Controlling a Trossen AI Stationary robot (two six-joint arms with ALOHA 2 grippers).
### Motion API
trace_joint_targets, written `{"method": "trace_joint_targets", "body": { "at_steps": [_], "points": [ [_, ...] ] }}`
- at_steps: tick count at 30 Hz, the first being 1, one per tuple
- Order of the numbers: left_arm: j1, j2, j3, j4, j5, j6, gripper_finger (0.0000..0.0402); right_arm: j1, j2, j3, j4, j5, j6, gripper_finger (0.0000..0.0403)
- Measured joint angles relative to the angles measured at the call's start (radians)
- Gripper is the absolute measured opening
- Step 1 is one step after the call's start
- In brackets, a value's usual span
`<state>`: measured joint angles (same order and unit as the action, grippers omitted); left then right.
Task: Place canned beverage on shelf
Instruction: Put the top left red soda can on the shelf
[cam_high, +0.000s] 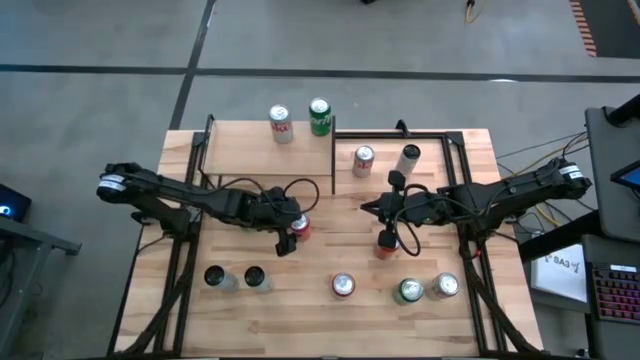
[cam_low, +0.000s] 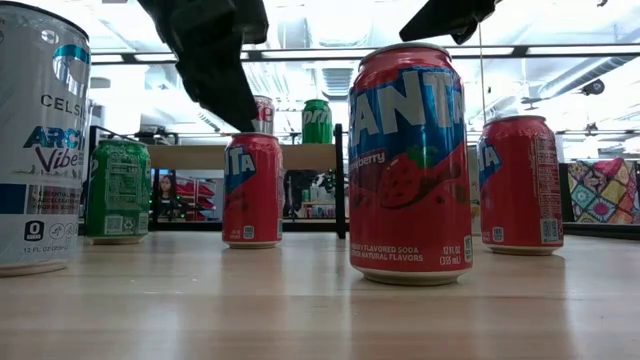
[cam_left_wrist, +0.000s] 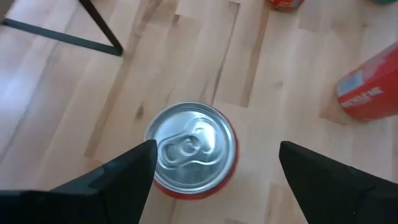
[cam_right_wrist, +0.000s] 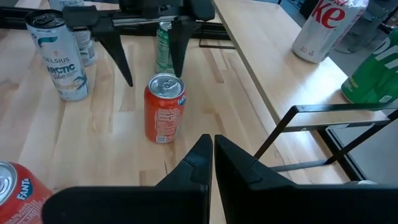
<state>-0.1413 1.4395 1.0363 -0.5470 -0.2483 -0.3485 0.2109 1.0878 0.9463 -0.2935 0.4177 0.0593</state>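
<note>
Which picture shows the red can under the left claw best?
The right wrist view: the red Fanta can stands whole between the open left gripper's fingers. The left wrist view shows only its silver top. The high view shows it tiny, partly under the gripper. The low view shows its side, top hidden.

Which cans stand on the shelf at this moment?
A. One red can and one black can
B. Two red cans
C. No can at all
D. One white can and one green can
D: in the high view a white can and a green can stand side by side on the shelf, with no other can on its board.
</note>
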Motion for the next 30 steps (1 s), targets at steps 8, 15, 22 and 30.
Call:
{"method": "trace_joint_targets", "body": {
  "at_steps": [8,15,22,30],
  "points": [
    [0.0,0.0,0.0,0.001,-0.041,0.0,0.0324,0.0,0.0,0.0,0.0,-0.002,0.008,0.0009],
    [0.0,0.003,0.0,0.008,-0.04,0.0,0.0324,0.0,0.0,0.0,0.0,-0.002,0.011,0.0009],
    [0.0,0.003,-0.011,0.032,-0.04,0.0,0.0324,0.0,0.0,0.0,0.0,-0.002,0.011,0.0009],
    [0.0,0.003,-0.027,0.039,-0.045,0.0,0.0324,0.0,0.0,0.0,0.0,-0.002,0.011,0.0009]
  ]
}}
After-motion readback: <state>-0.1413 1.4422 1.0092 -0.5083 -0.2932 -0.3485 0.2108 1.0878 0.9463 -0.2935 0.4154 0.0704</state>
